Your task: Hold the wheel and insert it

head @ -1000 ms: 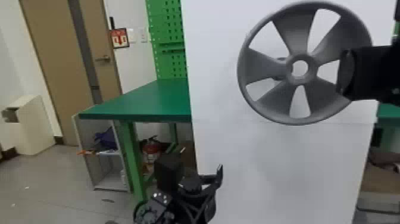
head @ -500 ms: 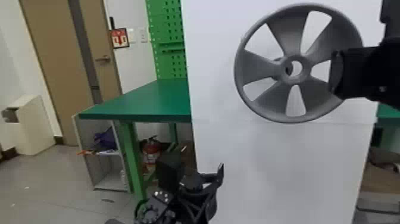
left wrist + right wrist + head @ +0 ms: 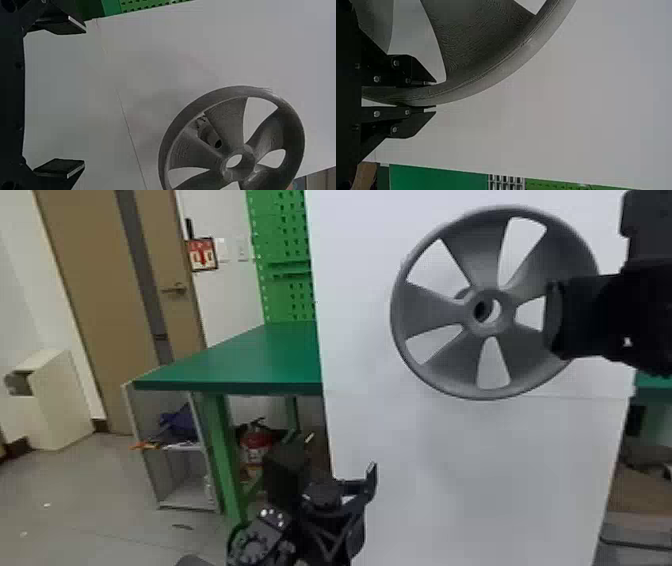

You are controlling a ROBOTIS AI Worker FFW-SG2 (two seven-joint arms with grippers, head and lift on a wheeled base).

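Head view: right gripper [image 3: 556,321] grips the wheel [image 3: 433,306].

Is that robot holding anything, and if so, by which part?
Yes, the gray wheel, by its rim: the right pincer grips it from inside and outside. The left pincer is empty.

Right arm [image 3: 645,305] holds the wheel [image 3: 433,307] before a panel [image 3: 475,475]
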